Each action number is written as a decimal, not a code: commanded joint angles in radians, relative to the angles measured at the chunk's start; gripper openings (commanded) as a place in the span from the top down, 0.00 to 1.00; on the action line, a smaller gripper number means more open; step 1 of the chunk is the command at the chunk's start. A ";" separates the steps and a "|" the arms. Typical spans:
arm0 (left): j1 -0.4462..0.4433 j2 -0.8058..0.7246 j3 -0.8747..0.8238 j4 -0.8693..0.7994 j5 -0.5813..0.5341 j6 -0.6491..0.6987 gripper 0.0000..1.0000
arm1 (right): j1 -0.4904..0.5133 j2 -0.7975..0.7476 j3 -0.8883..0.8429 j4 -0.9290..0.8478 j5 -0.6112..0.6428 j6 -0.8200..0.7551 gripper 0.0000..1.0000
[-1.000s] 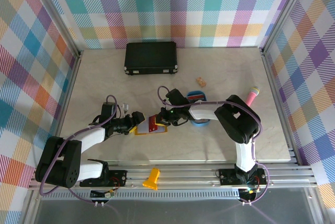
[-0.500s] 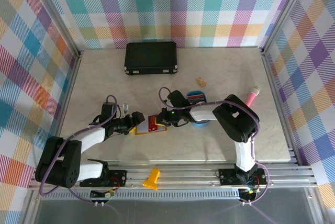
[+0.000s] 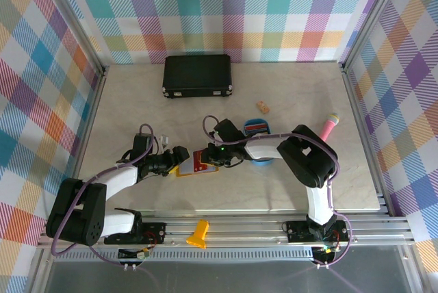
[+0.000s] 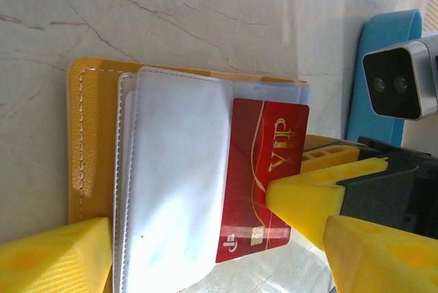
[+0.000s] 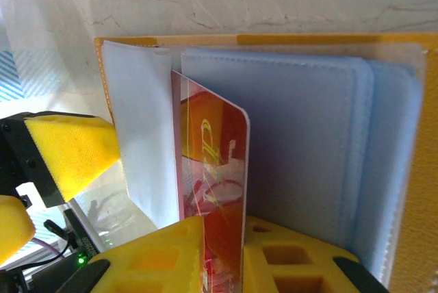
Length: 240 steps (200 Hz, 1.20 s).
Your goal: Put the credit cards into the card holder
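The holder lies open on the table, near the front edge and between the 2 arms, pale blue sleeves facing up. The left gripper sits over its left side with jaws spread wide, touching or just above the cover; which, I cannot tell. A red card has 1 long edge tucked in among the sleeves, tilted up on its side. How deep it sits is hidden. The right gripper has its jaws slightly open around the card's outer long edge.

The card looks light, thin, stiff and slick, so it should slide readily but could twist or slip in a loose pinch. The free long edge, away from the pocket, is the place to hold it. The holder looks soft and light, likely to skid when pushed, so it needs pinning on its yellow cover. The sleeves are limp and may buckle.

Just beyond, a blue tray holds more cards. Farther back lies a small tan block, and farthest a black case.
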 commanded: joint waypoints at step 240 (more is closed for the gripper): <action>-0.021 0.019 0.007 -0.088 -0.050 0.032 0.20 | 0.020 0.006 0.107 -0.262 0.067 -0.085 0.87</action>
